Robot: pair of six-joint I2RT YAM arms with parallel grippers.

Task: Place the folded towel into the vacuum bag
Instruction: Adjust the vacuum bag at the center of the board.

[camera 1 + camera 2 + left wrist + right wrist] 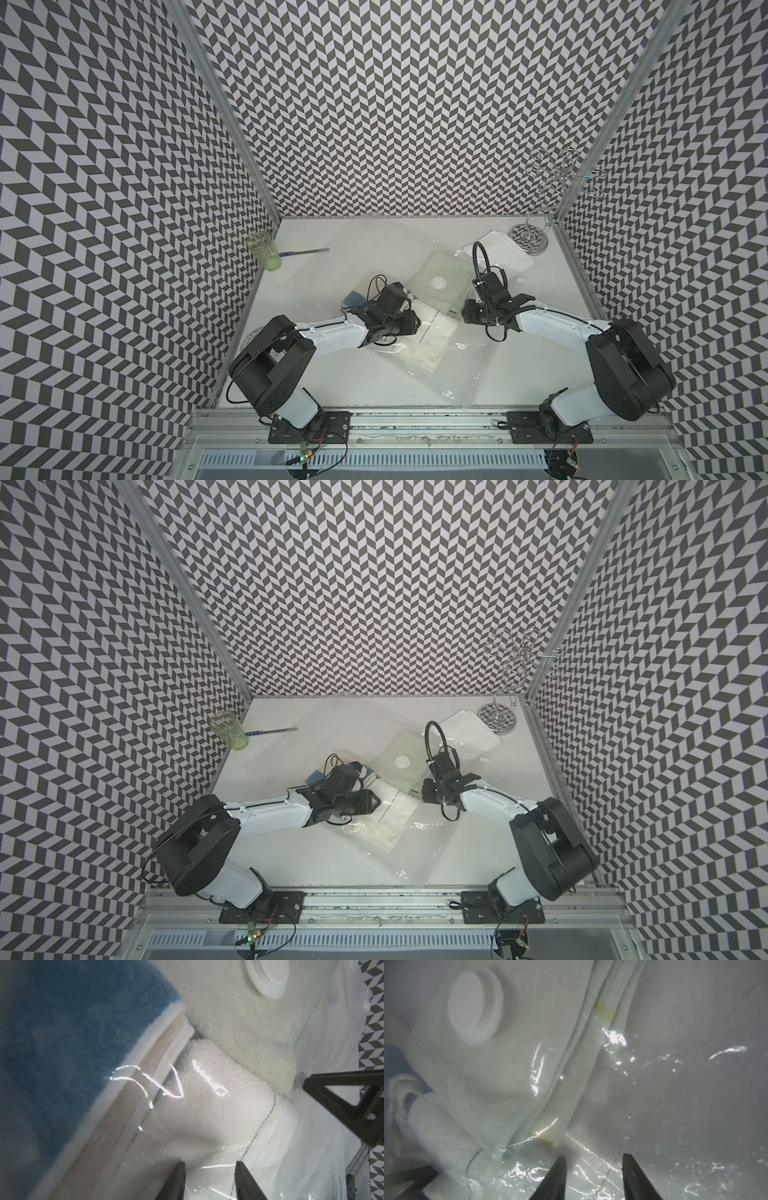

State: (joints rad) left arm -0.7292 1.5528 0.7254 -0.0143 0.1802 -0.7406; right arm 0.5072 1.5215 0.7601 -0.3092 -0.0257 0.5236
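**Q:** What lies nearest the arm bases?

**A:** The vacuum bag (465, 365), a clear glossy film spread flat on the white table (332, 374). It runs from the near edge toward the middle.

**Q:** How do the end effectors stand?

**A:** The left gripper (209, 1164) has its jaws partly apart. A white towel (218, 1109), seen through the film, bulges between them. Whether the fingers press on it cannot be told. The right gripper (593, 1156) also has its jaws apart, with a clear gap. It is poised over wrinkled film on the table and nothing is clamped in it.

**Q:** What does the bag contain?

**A:** Beside the white towel is a blue towel (62, 1043), next to the left gripper. A pale green towel (436, 266) lies between the two grippers. The round white valve (438, 283) sits on the film directly above the green towel. The folded edges of that towel point toward the right gripper.

**Q:** And farther back?

**A:** A folded white towel (503, 253) lies beyond the right gripper. It touches the base of a chrome wire stand (532, 237) in the far right corner. Whether the film covers this towel cannot be told. At the far left stands a green glass (262, 251), with a slim tool (305, 252) lying just beside it.
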